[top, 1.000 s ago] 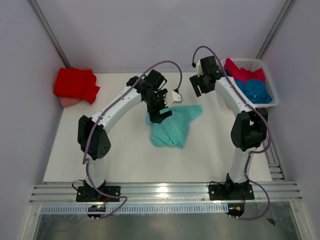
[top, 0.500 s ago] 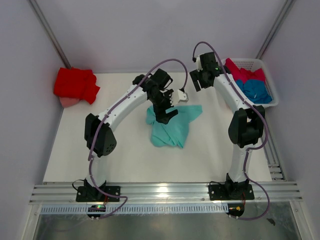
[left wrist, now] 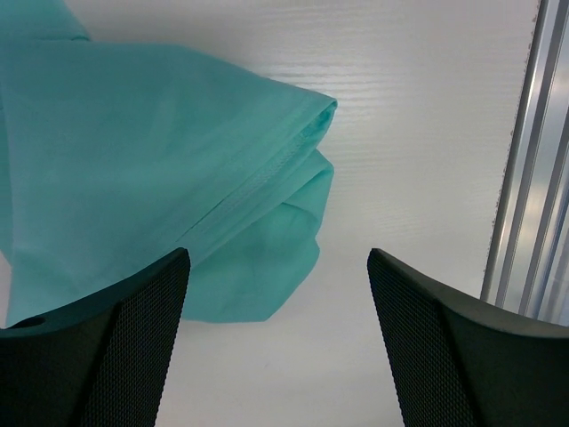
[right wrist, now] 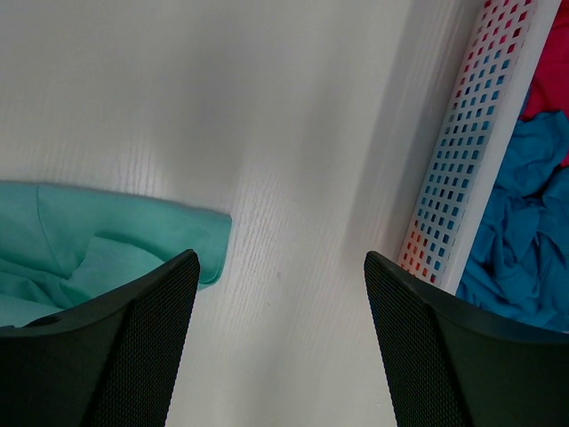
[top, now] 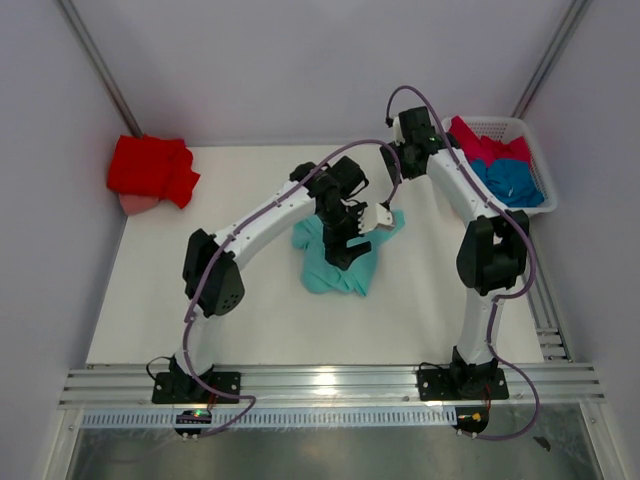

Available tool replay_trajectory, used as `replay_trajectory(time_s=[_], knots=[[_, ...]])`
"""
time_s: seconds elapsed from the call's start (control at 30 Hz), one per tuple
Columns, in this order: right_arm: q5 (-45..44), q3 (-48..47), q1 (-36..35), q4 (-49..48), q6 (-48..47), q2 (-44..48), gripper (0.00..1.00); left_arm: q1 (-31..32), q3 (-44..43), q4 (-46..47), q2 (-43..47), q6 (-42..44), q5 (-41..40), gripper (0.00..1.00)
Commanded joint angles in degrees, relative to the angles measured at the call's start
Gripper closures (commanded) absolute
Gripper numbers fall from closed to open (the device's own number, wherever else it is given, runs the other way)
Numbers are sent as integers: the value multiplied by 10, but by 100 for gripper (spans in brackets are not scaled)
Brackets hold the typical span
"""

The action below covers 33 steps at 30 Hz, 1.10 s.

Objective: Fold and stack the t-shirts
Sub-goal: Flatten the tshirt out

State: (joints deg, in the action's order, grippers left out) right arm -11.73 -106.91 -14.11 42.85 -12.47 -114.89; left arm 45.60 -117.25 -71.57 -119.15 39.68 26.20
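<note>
Mint shirt (top: 322,272) crumpled mid-table, beneath left gripper (left wrist: 277,267). Both jaws spread wide, nothing held. Right gripper (right wrist: 280,262) hung near basket (right wrist: 462,151). Cloth judged light, limp, easily bunched. Hemmed edge (left wrist: 284,160) best pinched, single layer only.

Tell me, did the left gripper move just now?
Yes. The left gripper moved rightward and nearer over the soft mint-teal cloth t-shirt, farther from the bright red cloth t-shirt in the far-left corner.
</note>
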Motion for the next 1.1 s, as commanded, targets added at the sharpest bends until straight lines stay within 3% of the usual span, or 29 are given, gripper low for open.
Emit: replay_trajectory(time_s=[0.0, 0.13, 0.27, 0.43, 0.57, 0.8, 0.83, 0.93, 1.07], knots=[[-27, -36, 1, -22, 12, 31, 21, -3, -16, 44, -1, -59, 11, 17], [-39, -30, 1, -22, 40, 66, 21, 25, 9, 133, -6, -124, -34, 19], [-45, -17, 3, -26, 31, 106, 21, 67, 19, 158, -28, -135, -72, 20], [-65, 4, 32, -29, -18, 165, 19, 80, -30, 137, -59, -187, -52, 20], [-126, 84, 104, -77, -92, 218, 19, 81, -61, 104, -74, -227, -56, 20], [6, 150, 310, -56, -111, 286, 19, 80, -111, 29, -57, -256, -162, 20], [60, 172, 346, -50, -116, 292, 19, 80, -113, 21, -46, -261, -171, 21], [108, 228, 368, -46, -127, 327, 19, 80, -119, -1, -35, -278, -185, 21], [296, 350, 369, -70, -153, 408, 19, 80, -126, -100, -23, -248, -212, 21]])
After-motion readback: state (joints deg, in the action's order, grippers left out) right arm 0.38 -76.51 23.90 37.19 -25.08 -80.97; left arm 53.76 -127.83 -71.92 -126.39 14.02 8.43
